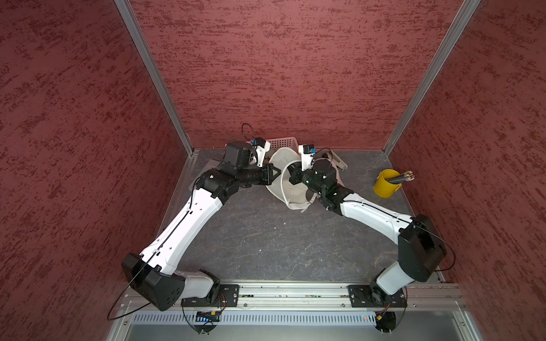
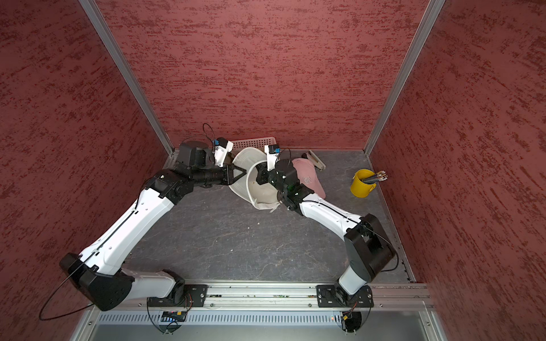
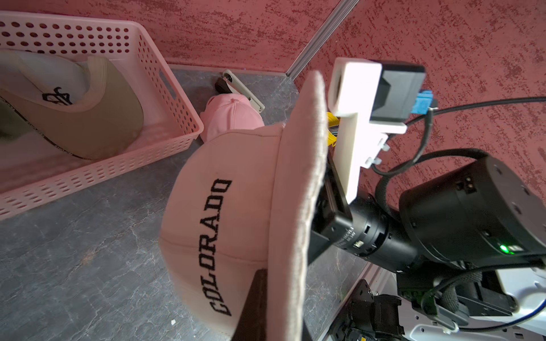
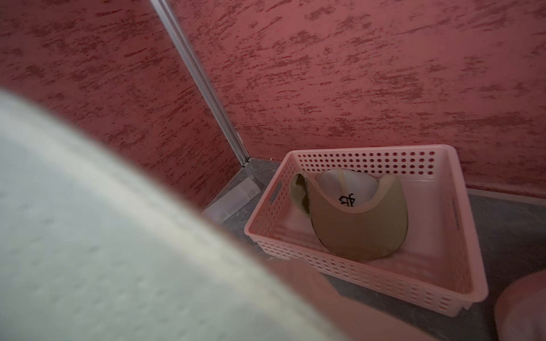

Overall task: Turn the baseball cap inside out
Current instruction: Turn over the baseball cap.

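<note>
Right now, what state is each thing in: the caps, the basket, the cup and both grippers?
Cream cap: held up, hollow side facing up, not yet inside out.
Left gripper: jaws shut on the cream cap's edge.
Right gripper: inside the crown, jaws shut.
Pink cap: lying flat, right side out.
Basket: holds one tan-brimmed cap.
Yellow cup: upright, holding pencils.

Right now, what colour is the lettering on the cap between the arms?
Black lettering on the pale cap, clearest in the left wrist view.
</note>
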You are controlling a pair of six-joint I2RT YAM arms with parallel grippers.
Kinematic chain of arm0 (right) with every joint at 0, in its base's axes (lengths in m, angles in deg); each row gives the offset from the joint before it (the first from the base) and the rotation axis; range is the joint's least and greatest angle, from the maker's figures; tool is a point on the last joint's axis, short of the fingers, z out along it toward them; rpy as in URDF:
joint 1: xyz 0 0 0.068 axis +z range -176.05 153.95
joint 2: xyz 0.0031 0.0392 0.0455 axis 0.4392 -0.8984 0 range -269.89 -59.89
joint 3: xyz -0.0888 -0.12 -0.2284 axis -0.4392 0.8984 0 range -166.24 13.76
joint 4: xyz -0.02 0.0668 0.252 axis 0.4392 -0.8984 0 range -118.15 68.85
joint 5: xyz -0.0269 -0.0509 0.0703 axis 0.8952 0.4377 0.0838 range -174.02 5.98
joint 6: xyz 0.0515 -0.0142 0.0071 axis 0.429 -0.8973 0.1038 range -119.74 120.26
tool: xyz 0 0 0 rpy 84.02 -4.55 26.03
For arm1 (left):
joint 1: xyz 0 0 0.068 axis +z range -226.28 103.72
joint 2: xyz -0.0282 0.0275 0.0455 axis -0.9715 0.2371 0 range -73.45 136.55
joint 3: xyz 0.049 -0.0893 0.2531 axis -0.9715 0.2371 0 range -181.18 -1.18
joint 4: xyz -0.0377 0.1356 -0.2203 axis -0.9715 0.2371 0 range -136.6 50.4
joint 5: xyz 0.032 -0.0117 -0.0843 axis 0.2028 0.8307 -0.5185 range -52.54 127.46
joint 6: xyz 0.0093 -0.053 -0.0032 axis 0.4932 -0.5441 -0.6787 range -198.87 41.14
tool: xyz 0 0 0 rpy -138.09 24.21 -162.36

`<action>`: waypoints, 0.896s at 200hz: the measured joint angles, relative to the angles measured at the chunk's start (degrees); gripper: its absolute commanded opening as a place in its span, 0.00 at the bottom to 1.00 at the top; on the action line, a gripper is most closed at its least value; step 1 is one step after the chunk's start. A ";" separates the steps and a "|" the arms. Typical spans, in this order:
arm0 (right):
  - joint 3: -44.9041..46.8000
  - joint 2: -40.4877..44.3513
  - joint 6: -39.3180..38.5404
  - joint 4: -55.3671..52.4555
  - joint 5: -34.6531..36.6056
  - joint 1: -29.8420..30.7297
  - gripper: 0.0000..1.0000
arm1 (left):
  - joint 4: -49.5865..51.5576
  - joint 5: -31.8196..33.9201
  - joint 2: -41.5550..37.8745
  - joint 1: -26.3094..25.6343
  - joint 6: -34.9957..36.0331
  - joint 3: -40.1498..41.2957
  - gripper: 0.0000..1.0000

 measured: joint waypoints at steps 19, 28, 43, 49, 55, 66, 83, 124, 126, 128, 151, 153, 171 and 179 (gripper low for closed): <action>-0.68 -0.42 2.29 -3.41 4.31 -1.05 0.00 | -0.09 0.48 -0.22 -0.17 0.02 0.02 0.00; -0.68 -0.42 3.10 -4.98 5.81 -1.64 0.00 | 0.28 0.70 -0.46 -0.17 0.07 0.02 0.00; -0.68 -0.39 3.78 -7.82 7.43 -2.54 0.00 | 0.94 1.25 -0.85 -0.17 0.46 0.02 0.00; -0.68 -0.35 3.91 -8.98 7.72 -2.78 0.00 | 1.16 1.49 -1.01 -0.17 0.61 0.02 0.00; -0.66 -0.24 3.91 -9.92 7.76 -2.89 0.00 | 1.33 1.66 -1.16 -0.15 0.72 0.02 0.00; -0.48 0.20 3.82 -11.30 7.54 -3.02 0.00 | 1.53 1.81 -1.29 -0.02 0.96 0.02 0.00; 1.20 2.43 3.13 -11.78 5.44 -2.95 0.00 | 1.55 1.84 -1.33 0.52 1.03 0.02 0.00; 2.01 7.28 -1.27 -10.58 -4.96 -0.72 0.00 | 1.46 2.08 -1.33 2.19 -0.17 0.02 0.00; 1.86 7.28 -1.70 -10.67 -5.51 -0.50 0.00 | 1.46 2.08 -1.33 2.19 -0.20 0.02 0.00; 1.70 7.28 -1.92 -10.67 -6.08 -0.28 0.00 | 1.46 2.08 -1.33 2.19 -0.22 0.02 0.00; -1.49 5.03 -6.58 -12.11 -13.18 2.54 0.00 | 1.46 2.05 -1.31 2.16 -0.72 0.02 0.00; -1.86 4.72 -6.99 -12.24 -13.84 2.75 0.00 | 1.46 2.05 -1.31 2.16 -0.72 0.02 0.00; -4.17 2.10 -10.25 -13.49 -18.69 4.83 0.00 | 1.46 2.14 -1.31 2.23 -1.03 0.02 0.00; -4.28 1.46 -11.54 -13.86 -20.15 5.81 0.00 | 1.49 2.54 -1.31 2.32 -1.09 0.02 0.00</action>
